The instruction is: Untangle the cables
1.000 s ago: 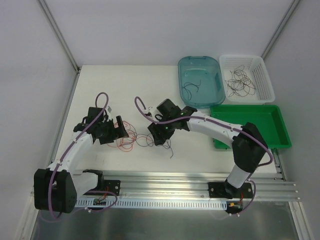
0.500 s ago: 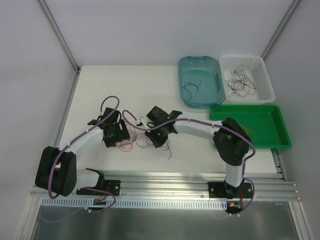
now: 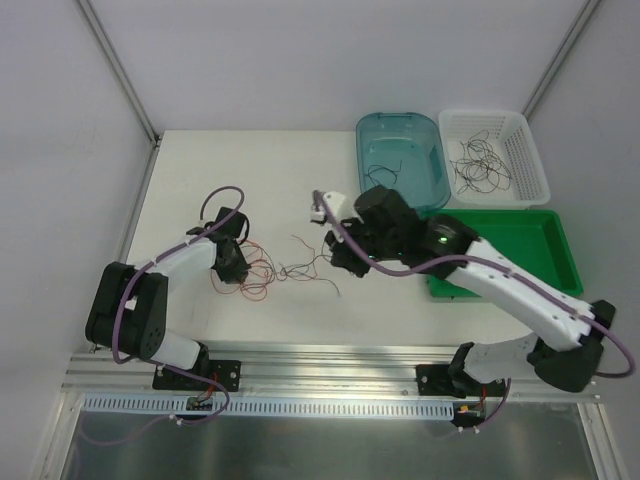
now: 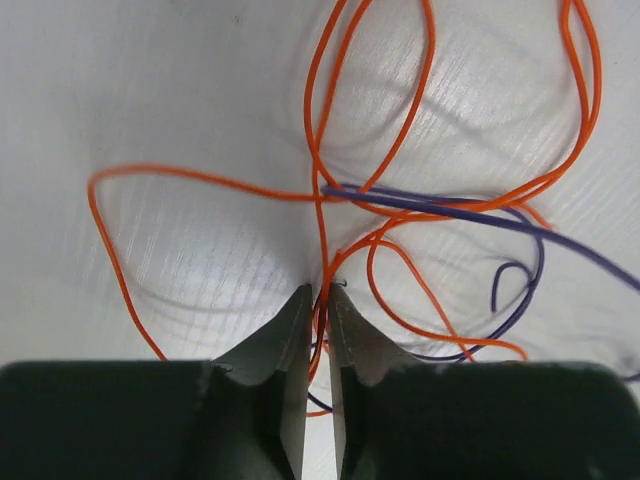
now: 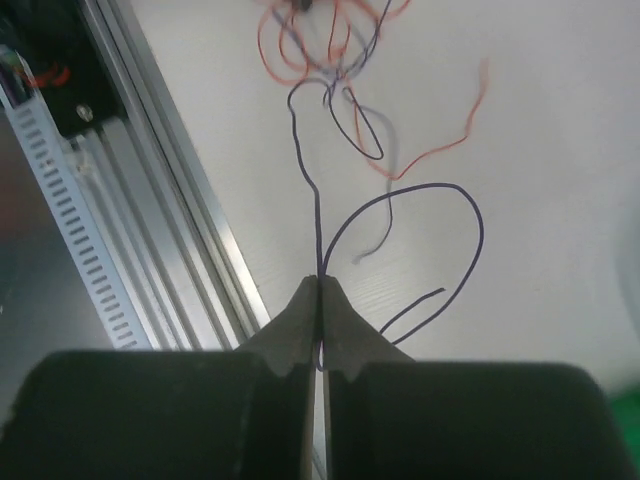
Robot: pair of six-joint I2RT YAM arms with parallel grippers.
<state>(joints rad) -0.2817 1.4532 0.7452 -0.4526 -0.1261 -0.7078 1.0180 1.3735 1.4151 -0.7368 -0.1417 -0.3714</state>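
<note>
The task is partly done, I think: a few dark strands lie in the teal tub (image 3: 364, 160) and more in the white basket (image 3: 527, 150). The cables (image 3: 262, 275) on the white table (image 3: 200, 170) are knotted together between the two arms. The left gripper (image 4: 318, 292) is closing on an orange cable (image 4: 322, 240). The right gripper (image 5: 320, 285) is clenched on a purple cable (image 5: 318, 235) that runs towards the bunch. The green tray (image 3: 540, 240) is partly hidden, so I cannot tell what it holds. The walls are plain white, with a metal rail (image 3: 330, 360) in front.
</note>
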